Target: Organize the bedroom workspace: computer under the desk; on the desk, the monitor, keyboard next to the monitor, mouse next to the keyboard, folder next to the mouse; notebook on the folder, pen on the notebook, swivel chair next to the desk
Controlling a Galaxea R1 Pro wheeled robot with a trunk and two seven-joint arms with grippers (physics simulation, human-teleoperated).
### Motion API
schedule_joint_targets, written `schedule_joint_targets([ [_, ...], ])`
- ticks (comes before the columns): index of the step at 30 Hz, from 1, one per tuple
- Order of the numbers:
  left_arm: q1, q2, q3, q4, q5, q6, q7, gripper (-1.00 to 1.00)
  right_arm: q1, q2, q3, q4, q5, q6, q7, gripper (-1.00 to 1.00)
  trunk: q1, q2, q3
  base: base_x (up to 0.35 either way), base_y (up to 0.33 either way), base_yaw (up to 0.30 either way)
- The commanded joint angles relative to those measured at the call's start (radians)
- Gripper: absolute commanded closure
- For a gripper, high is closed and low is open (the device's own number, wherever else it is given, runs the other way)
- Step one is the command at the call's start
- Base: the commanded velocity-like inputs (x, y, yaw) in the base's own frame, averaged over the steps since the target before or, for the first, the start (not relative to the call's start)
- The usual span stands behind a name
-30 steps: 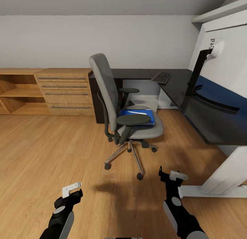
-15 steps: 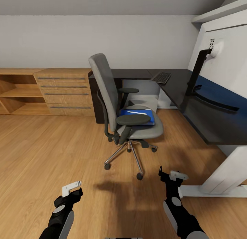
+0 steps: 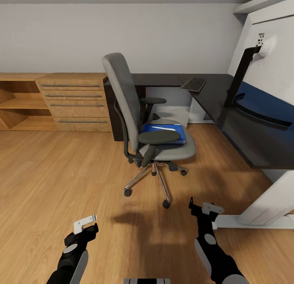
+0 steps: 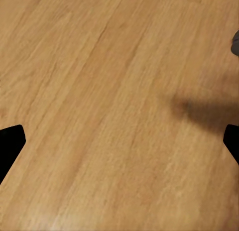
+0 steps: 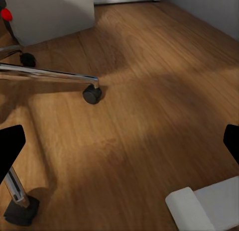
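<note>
The blue folder (image 3: 165,133) lies on the swivel chair (image 3: 141,125) beside the desk (image 3: 212,100). Left gripper (image 3: 83,225) and right gripper (image 3: 203,208) hang with jaws wide, holding nothing.

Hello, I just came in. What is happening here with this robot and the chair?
The robot faces the swivel chair, which stands on the wooden floor a little away from the desk. The blue folder lies on the chair seat with a thin white pen on it. The keyboard is on the desk. The left gripper and right gripper hang low over the floor, both open, holding nothing.
</note>
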Motion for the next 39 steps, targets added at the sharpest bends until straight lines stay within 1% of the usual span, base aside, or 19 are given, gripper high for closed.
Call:
schedule_joint_targets([
  [1, 0.0, 0.0, 0.0, -0.001, 0.009, 0.003, 0.005, -1.0, 0.0, 0.001, -0.002, 0.0, -0.004, -0.005, 0.002, -1.0, 0.0, 0.0, -0.001, 0.0, 0.0, 0.0],
  [26, 0.0, 0.0, 0.0, -0.002, 0.009, 0.004, 0.005, -1.0, 0.0, 0.004, -0.002, -0.001, -0.006, -0.005, 0.002, -1.0, 0.0, 0.0, -0.001, 0.0, 0.0, 0.0],
  [34, 0.0, 0.002, 0.002, -0.003, 0.009, 0.005, 0.005, -1.0, 0.0, -0.002, -0.009, -0.001, -0.007, -0.003, 0.002, -1.0, 0.0, 0.0, -0.001, 0.0, 0.0, 0.0],
  [36, 0.0, 0.002, 0.002, -0.003, 0.009, 0.005, 0.005, -1.0, 0.0, -0.002, -0.017, -0.001, -0.013, -0.001, 0.002, -1.0, 0.0, 0.0, -0.001, 0.0, 0.0, 0.0],
  [39, 0.0, 0.003, 0.002, -0.003, 0.009, 0.006, 0.005, -1.0, 0.0, -0.002, -0.037, 0.0, -0.046, 0.003, 0.006, -1.0, 0.0, 0.0, -0.001, 0.0, 0.0, 0.0],
])
